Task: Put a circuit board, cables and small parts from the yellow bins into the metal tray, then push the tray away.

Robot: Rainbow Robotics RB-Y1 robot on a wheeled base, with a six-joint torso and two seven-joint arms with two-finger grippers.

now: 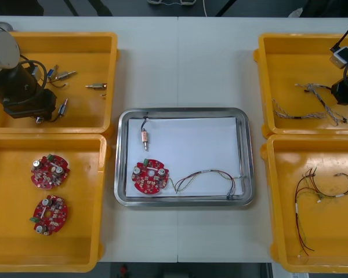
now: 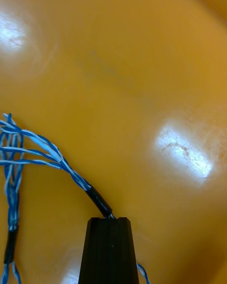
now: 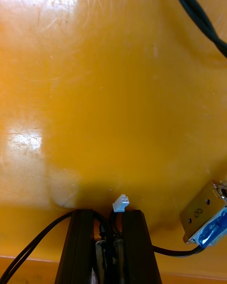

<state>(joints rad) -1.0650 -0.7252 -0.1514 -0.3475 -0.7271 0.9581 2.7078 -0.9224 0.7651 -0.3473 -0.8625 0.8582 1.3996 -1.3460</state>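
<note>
My left gripper (image 1: 40, 117) is down in the far-left yellow bin (image 1: 98, 43). In the left wrist view it (image 3: 109, 217) is shut on a small metal part (image 3: 107, 258) with black cable and a white plug (image 3: 120, 201). Another small metal part (image 3: 204, 214) lies beside the fingers. My right gripper (image 1: 343, 103) is low in the far-right yellow bin (image 1: 267, 69), shut (image 2: 109, 220) on the twisted blue and white cable (image 2: 42, 151) at its black sleeve. The metal tray (image 1: 123, 174) holds a red circuit board (image 1: 149, 176), a small metal part (image 1: 144, 136) and a red and yellow cable (image 1: 211, 174).
Loose small metal parts (image 1: 95, 86) lie in the far-left bin. Two red circuit boards (image 1: 49, 171) rest in the near-left bin (image 1: 98, 231). Red, yellow and black cables (image 1: 322, 194) lie in the near-right bin (image 1: 275, 231). More blue and white cable (image 1: 310, 98) stretches across the far-right bin.
</note>
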